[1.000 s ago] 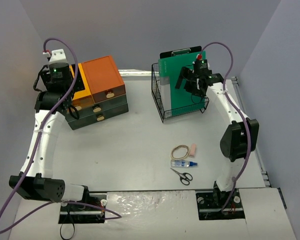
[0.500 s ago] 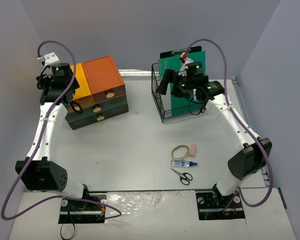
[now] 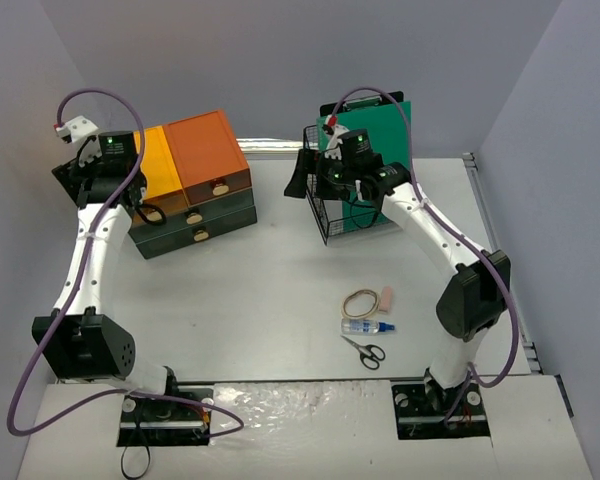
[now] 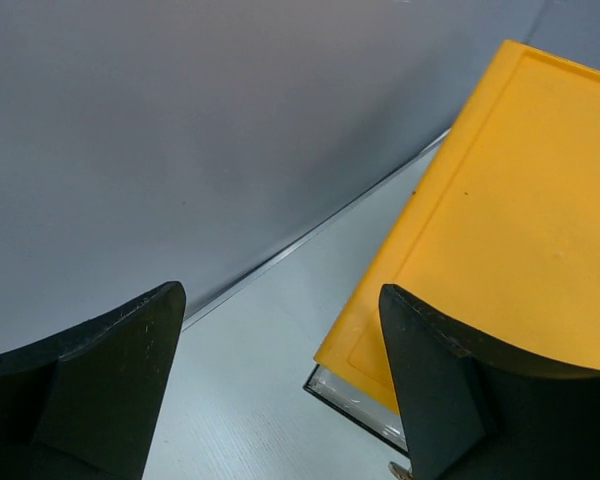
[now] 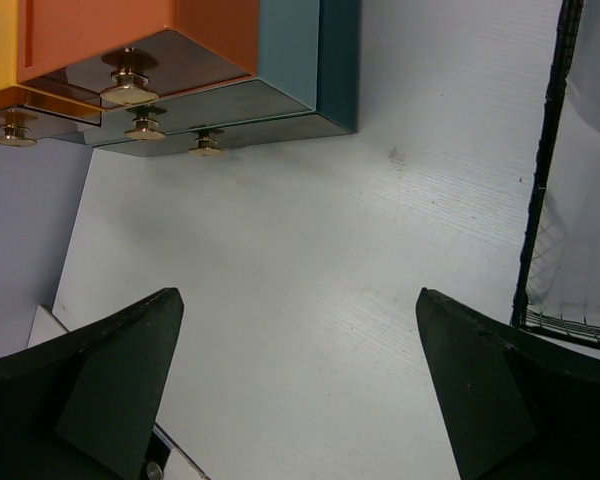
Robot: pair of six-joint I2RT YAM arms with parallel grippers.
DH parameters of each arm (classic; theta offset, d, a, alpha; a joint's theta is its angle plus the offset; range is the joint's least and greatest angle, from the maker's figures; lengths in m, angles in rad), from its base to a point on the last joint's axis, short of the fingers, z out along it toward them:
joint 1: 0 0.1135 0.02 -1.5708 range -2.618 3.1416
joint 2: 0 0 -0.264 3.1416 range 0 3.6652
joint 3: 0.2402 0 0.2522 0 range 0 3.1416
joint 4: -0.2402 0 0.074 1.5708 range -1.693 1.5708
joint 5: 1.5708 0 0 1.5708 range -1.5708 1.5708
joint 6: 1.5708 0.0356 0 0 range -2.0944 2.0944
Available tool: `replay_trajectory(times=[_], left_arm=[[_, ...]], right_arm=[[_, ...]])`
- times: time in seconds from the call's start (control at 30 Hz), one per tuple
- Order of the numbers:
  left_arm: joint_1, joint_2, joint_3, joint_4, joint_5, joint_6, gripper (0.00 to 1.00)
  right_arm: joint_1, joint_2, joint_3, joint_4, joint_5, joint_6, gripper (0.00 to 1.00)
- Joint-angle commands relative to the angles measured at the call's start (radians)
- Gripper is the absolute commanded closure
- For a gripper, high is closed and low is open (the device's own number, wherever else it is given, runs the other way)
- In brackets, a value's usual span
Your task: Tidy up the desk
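Big white desk (image 3: 270,280) under everything, reaching out all round the wire basket (image 3: 325,228). Only partly tidy, by the look of it. Left of the basket, a dark drawer unit (image 3: 195,210), drawers shut, insides hidden. Inside the basket, a green board (image 3: 380,130) standing up, a pale thing (image 5: 592,80) beside it. Left to put away, in front of the basket: scissors (image 3: 363,351), glue bottle (image 3: 366,327), roll of tape, pink eraser (image 3: 385,298). Left jaws open and empty far left of the basket; right jaws open and empty just beside it.

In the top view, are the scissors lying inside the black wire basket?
No, the scissors lie on the desk beside a small bottle, well apart from the wire basket.
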Motion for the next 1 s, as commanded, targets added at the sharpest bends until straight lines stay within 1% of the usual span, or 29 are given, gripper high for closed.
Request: replay_trajectory(times=[0.0, 0.13, 0.37, 0.47, 0.5, 0.67, 0.83, 0.87, 0.97], left_arm=[[0.038, -0.005, -0.005, 0.011, -0.04, -0.079, 0.25], [0.078, -0.008, -0.039, 0.051, 0.062, -0.109, 0.25], [0.158, -0.023, -0.165, 0.298, 0.366, -0.105, 0.25], [0.177, -0.037, -0.211, 0.382, 0.448, -0.103, 0.25], [0.19, -0.036, -0.223, 0.41, 0.507, -0.104, 0.25], [0.219, -0.014, -0.241, 0.463, 0.597, -0.148, 0.25], [0.238, 0.008, -0.252, 0.529, 0.713, -0.188, 0.26], [0.242, 0.014, -0.257, 0.535, 0.75, -0.197, 0.26], [0.255, 0.029, -0.251, 0.535, 0.795, -0.208, 0.26]], right_arm=[[0.003, 0.046, 0.076, 0.109, -0.067, -0.024, 0.0], [0.003, 0.111, 0.123, 0.128, -0.098, -0.021, 0.0], [0.005, 0.166, 0.172, 0.145, -0.127, -0.027, 0.0], [0.008, 0.173, 0.171, 0.151, -0.126, -0.035, 0.0], [0.008, 0.181, 0.171, 0.154, -0.126, -0.038, 0.0], [0.009, 0.227, 0.207, 0.18, -0.132, -0.027, 0.0], [0.008, 0.297, 0.294, 0.206, -0.14, -0.012, 0.0], [0.009, 0.318, 0.322, 0.212, -0.148, -0.01, 0.0], [0.009, 0.361, 0.365, 0.252, -0.163, -0.002, 0.0]])
